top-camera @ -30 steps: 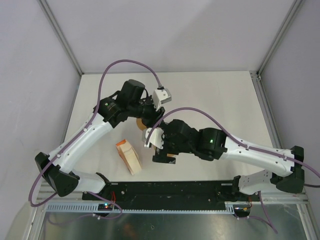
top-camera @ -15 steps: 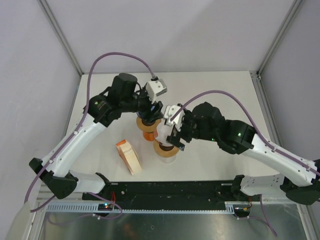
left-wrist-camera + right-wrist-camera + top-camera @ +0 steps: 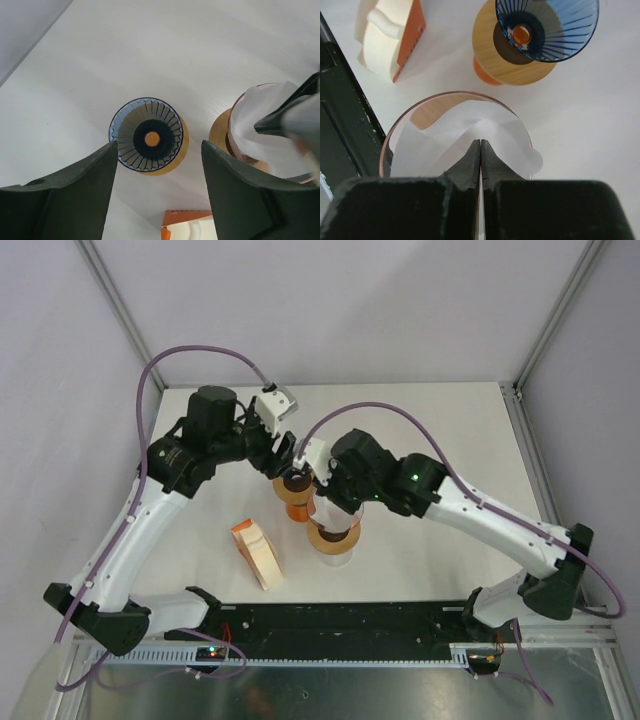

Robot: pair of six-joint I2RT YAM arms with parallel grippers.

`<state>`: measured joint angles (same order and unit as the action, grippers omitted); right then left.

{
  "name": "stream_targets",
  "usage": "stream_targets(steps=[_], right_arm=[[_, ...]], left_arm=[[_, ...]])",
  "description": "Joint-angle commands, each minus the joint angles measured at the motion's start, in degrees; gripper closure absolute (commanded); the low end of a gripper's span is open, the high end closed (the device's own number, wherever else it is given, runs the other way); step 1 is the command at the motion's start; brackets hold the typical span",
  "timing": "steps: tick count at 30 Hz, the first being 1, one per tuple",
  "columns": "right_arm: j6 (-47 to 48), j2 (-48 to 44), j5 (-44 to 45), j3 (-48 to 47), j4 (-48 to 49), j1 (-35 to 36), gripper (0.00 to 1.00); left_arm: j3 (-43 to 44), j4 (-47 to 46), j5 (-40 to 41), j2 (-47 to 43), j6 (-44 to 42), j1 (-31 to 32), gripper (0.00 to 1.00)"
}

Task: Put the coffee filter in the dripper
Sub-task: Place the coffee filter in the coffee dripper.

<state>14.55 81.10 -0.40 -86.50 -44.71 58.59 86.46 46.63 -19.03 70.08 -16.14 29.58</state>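
The white coffee filter [image 3: 432, 150] sits crumpled inside a clear pink-rimmed dripper [image 3: 451, 93] on a wooden base [image 3: 333, 543]. My right gripper [image 3: 481, 142] is shut, its tips down against the paper; I cannot tell whether any paper is pinched. The left wrist view shows that filter [image 3: 248, 141] with the right finger [image 3: 282, 117] poking into it. A second dripper [image 3: 150, 135], of blue ribbed glass on a wood and orange stand, stands just behind it [image 3: 547, 25]. Above the blue dripper my left gripper [image 3: 159, 143] hangs open and holds nothing.
An orange box of filters [image 3: 257, 552] lies on the white table [image 3: 440, 430] left of the drippers and appears again [image 3: 385, 35] from the right wrist. The black base rail [image 3: 340, 618] runs along the near edge. Frame posts stand at the back corners.
The right gripper has shut over the filter in the pink dripper. The left gripper has moved a little to the left, still open above the blue dripper.
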Motion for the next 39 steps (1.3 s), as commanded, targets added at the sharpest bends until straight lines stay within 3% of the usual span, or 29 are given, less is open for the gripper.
stream_targets(steps=[1, 9, 21, 33, 39], right_arm=[[-1.9, 5.0, 3.6, -7.1, -9.3, 0.5, 1.00], [-1.9, 9.8, 3.4, -8.5, -14.2, 1.3, 1.00], [-2.4, 13.5, -3.7, -5.3, -10.9, 1.6, 1.00], [-3.4, 12.3, -0.1, -6.0, -9.9, 2.4, 1.00], [-2.7, 7.2, 1.8, -7.5, -7.1, 2.6, 0.94]], left_arm=[[-2.1, -1.7, -0.1, -2.4, -0.8, -1.1, 0.27], [-3.1, -2.1, -0.4, -2.8, -0.6, -1.5, 0.27], [-3.0, -2.3, -0.5, -2.9, -0.6, -2.1, 0.27], [-2.9, -2.4, -0.9, -2.8, -0.7, -2.2, 0.26], [-3.4, -2.3, 0.9, -3.0, -1.3, -2.6, 0.25]])
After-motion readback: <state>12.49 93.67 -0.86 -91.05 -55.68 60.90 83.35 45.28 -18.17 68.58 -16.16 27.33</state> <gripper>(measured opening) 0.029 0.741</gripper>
